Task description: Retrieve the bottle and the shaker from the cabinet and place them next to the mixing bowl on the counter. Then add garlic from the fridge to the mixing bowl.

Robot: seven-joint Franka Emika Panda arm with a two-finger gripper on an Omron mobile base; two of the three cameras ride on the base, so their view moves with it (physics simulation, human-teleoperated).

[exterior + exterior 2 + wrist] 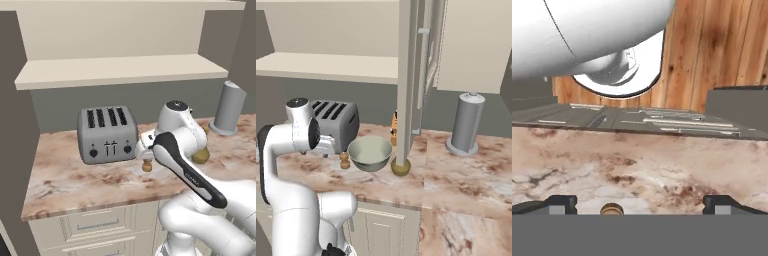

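Gripper: I see my two-finger gripper (639,204) spread wide, its dark tips standing well apart on either side of the small brown turned-wood shaker (612,208), clamping nothing.
Shaker: it stands upright on the pinkish-beige veined marble bench (75,180), just in front of the grey four-slot toaster (107,134) and just beside the bowl; from the right base camera I read it at (344,160).
Mixing bowl: the round, glossy, pale grey-green bowl (370,153) sits between the shaker and the bottle, close to both.
Bottle: I see the olive-yellow bulbous body of the glass cruet (400,167) on the bench right of the bowl; its neck is hidden behind the open beige cabinet door (408,75).
Cabinet: the beige open wall unit's wide flat shelf (120,70) is bare.
Bench front edge: it runs above cream drawers (95,225), and I have open marble between that edge and the shaker.
Left side: a grey wall (15,125) closes the bench end, with free surface left of the toaster.
Right side: a grey upright cylinder on a round base (466,125) stands well apart from the bowl, with bare marble between.
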